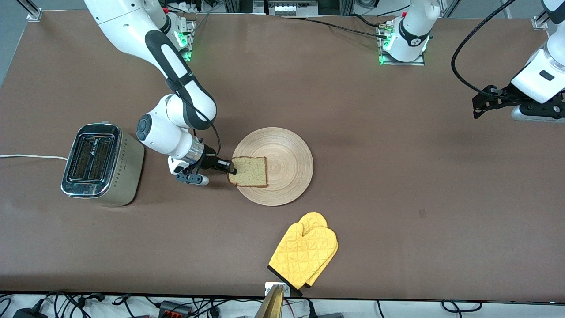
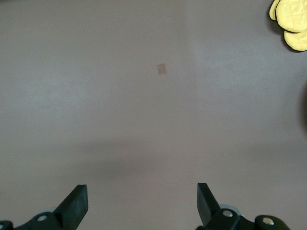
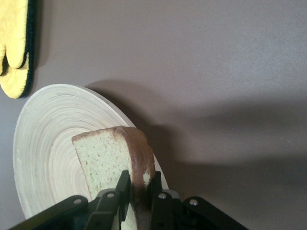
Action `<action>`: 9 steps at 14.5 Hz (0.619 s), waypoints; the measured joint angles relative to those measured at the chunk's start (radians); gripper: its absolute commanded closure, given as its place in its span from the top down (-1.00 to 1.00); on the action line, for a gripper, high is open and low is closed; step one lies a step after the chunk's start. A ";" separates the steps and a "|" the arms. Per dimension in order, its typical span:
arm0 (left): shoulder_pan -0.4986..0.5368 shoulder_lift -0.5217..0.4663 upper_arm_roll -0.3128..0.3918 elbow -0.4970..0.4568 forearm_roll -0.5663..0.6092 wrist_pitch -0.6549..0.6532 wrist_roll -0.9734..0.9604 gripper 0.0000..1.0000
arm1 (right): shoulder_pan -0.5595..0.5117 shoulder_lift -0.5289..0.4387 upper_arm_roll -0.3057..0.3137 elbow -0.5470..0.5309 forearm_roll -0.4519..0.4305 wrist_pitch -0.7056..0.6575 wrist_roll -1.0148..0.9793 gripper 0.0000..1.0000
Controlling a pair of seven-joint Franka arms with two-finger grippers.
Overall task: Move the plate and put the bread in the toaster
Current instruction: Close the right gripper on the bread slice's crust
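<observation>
Front view: one bread (image 1: pixel 250 171), one plate (image 1: pixel 282 150).

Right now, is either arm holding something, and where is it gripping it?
The right tool pinches the bread by its crust edge, over the plate. The left tool is open, holding nothing.

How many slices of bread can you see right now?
1: the bread is on the plate, at its edge toward the toaster, pinched by the right gripper. The toaster slots look empty.

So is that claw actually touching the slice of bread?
Touching. The right wrist view shows the right gripper shut on the bread, one finger pressed against each face, over the plate.
</observation>
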 measured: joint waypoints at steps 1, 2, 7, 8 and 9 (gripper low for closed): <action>0.001 0.000 0.000 0.000 0.000 -0.001 0.000 1.00 | 0.000 -0.001 0.000 0.003 0.000 0.000 0.000 -0.91; 0.001 0.000 0.000 0.000 0.000 -0.001 0.000 1.00 | 0.000 -0.003 -0.001 0.007 0.000 0.000 0.000 -0.96; 0.002 0.000 0.000 0.000 0.000 -0.014 0.000 1.00 | -0.011 -0.044 -0.008 0.031 0.000 -0.049 0.001 -1.00; 0.002 0.000 0.000 0.000 0.000 -0.017 0.000 1.00 | -0.018 -0.064 -0.020 0.041 -0.003 -0.093 0.001 -1.00; 0.002 0.000 0.000 0.000 0.000 -0.018 0.000 1.00 | -0.024 -0.090 -0.041 0.049 -0.012 -0.143 0.001 -1.00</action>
